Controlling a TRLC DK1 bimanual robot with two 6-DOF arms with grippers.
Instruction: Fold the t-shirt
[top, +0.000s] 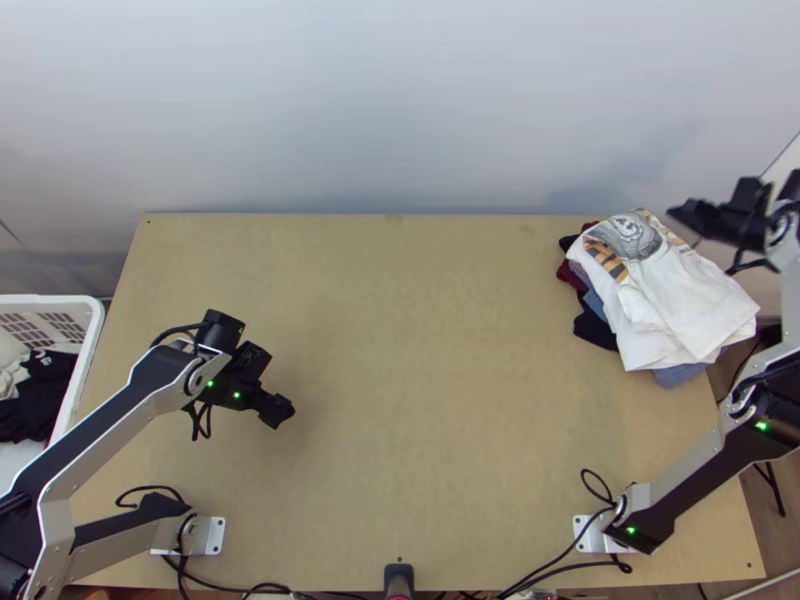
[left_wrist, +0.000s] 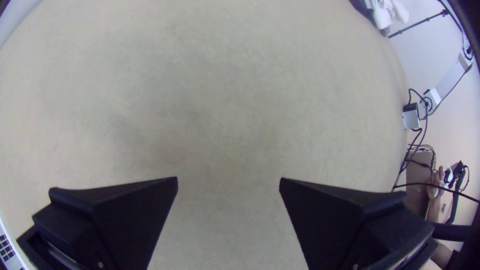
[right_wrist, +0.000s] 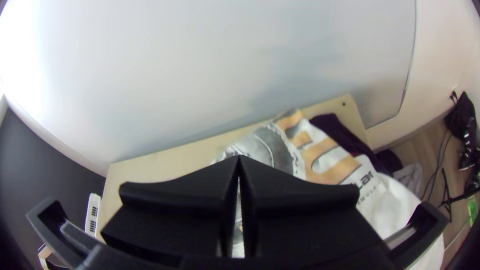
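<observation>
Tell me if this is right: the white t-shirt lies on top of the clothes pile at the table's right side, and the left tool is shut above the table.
No: the left tool is open above the table, its fingers wide apart in the left wrist view. The white t-shirt lies on top of the clothes pile at the table's right side.

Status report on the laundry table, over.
Left gripper open above table. Right gripper shut near white printed shirt. Shirt atop other clothes, table's right side. Possible obstruction: right arm.
</observation>
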